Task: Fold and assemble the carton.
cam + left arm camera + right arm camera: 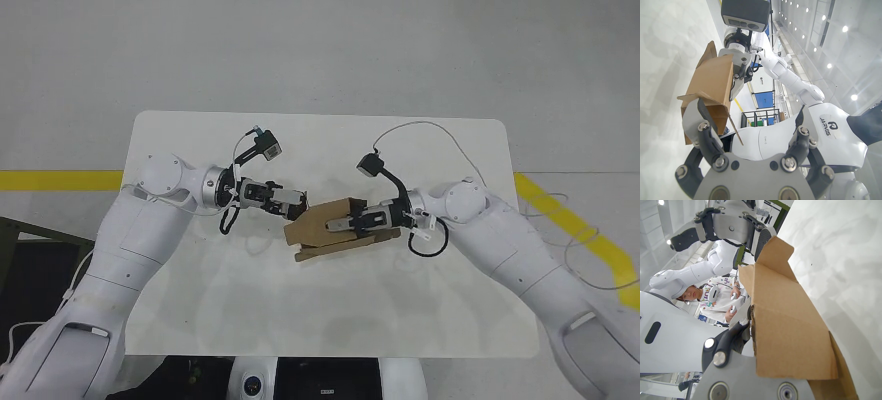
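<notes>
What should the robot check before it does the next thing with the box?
1. Right gripper clamped on a carton wall: ok.
2. Left gripper open: ok, jaws wide apart.
3. One left finger at the carton's open end: ok.
4. That finger touching the flap: cannot tell.
5. End flaps folded in: not ok, that end gapes.
6. Carton resting on the table: cannot tell.

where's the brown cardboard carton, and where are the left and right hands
brown cardboard carton [711,81], left wrist view, its broad side panel
left hand [750,107], left wrist view, midway between fingertips
right hand [343,225], top view, midway between fingertips
</notes>
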Robot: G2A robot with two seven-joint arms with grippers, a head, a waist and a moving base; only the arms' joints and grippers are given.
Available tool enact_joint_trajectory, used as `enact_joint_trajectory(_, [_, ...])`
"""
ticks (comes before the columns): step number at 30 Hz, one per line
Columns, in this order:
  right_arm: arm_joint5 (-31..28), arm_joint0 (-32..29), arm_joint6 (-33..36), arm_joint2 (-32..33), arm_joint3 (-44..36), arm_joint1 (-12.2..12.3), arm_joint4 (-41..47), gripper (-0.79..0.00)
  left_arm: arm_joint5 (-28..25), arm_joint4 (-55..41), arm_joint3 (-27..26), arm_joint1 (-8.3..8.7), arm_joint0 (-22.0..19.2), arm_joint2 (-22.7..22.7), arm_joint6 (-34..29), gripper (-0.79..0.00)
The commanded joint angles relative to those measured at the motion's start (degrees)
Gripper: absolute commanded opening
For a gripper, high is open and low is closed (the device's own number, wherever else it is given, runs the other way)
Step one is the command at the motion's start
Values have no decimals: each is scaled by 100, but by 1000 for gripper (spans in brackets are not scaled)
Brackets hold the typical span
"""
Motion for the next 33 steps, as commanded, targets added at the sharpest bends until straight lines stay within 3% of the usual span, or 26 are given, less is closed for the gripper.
enact_joint_trajectory(1, [3,-1,3,-12,-8,-6,13,-785,-5,-25,-8,-6,-1,10,-22,0])
enact_joint_trajectory(33, [-498,44,-499,335,408,-69,75,-785,28,253,-317,-25,127,126,18,0])
